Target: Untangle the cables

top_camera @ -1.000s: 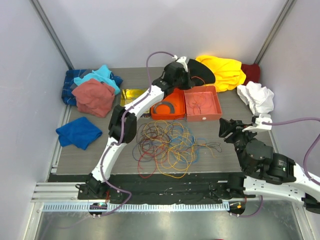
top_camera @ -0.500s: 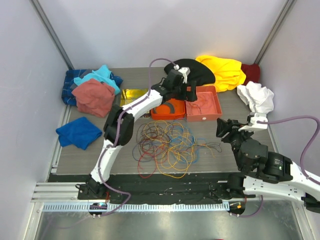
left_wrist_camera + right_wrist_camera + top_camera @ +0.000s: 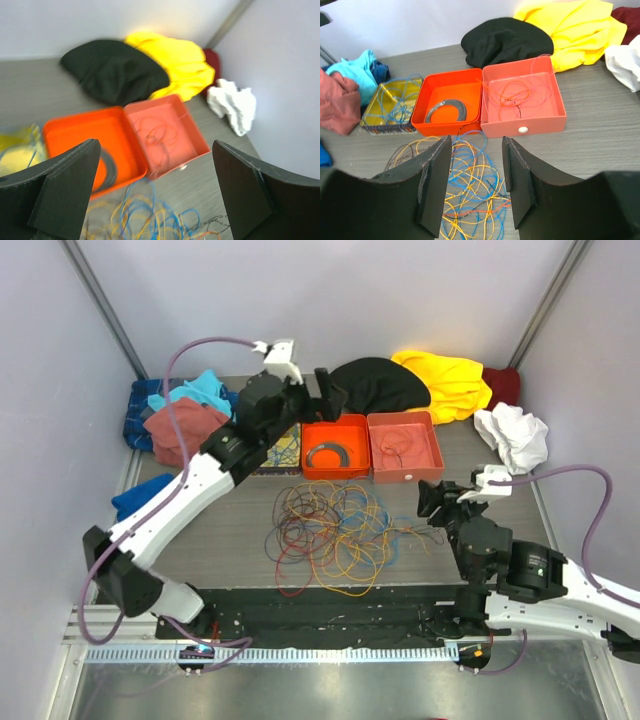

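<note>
Top external view: left gripper (image 3: pixel 330 397) hung over the far left corner of the orange tray (image 3: pixel 335 474). Jaws were spread wide and empty. The left wrist view agreed, with one of the fingers (image 3: pixel 65 195) at each side of the frame.

Right gripper (image 3: pixel 436 502) sat to the near right of the orange tray. Its jaws were parted by a narrow gap with nothing between them.

Cables (image 3: pixel 335 535) lay in one loose tangle of yellow, orange, blue, red and dark wires on the table (image 3: pixel 230 540). The tangle was just on the near side of the orange tray, and neither gripper touched it.

- Inside the orange tray: a grey coil (image 3: pixel 328 455).
- Against its right side: a salmon tray (image 3: pixel 385 477) holding a thin orange wire loop (image 3: pixel 398 447).
- Left of it: a yellow tray (image 3: pixel 370 115) with blue wires.
- Beyond it: a black cloth (image 3: pixel 375 385).
</note>
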You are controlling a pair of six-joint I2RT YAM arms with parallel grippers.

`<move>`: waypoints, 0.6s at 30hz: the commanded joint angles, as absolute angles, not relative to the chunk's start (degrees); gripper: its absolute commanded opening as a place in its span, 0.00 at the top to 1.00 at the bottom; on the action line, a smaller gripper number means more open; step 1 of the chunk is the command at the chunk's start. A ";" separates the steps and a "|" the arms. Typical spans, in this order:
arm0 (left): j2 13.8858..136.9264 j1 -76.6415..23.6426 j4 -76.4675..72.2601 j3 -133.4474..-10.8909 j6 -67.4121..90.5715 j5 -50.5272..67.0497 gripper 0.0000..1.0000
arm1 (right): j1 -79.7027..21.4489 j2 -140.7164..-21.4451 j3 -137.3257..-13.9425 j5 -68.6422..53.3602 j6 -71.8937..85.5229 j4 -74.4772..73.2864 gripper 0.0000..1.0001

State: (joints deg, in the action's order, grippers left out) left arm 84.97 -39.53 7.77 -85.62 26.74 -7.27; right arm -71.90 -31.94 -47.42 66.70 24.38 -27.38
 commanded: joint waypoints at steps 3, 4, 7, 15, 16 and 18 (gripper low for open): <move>81.66 -39.64 28.46 -74.64 37.08 -22.41 0.00 | -71.98 -34.89 -44.48 64.43 26.02 -22.33 0.47; 80.61 -39.64 31.09 -70.01 39.44 -24.07 0.00 | -71.98 -35.33 -44.21 63.73 25.84 -21.45 0.47; 73.32 -39.73 31.55 -60.95 43.05 -27.58 0.00 | -72.07 -37.44 -43.95 62.76 25.14 -19.87 0.47; 59.08 -39.64 33.92 -55.46 40.44 -30.06 0.00 | -71.98 -44.37 -44.21 60.30 22.42 -14.68 0.47; 58.45 -39.64 33.93 -55.46 39.99 -30.06 0.00 | -71.98 -45.17 -44.56 60.12 22.24 -14.33 0.47; 57.66 -39.64 35.24 -55.37 38.94 -29.71 0.00 | -71.90 -46.58 -45.70 59.24 21.62 -13.02 0.47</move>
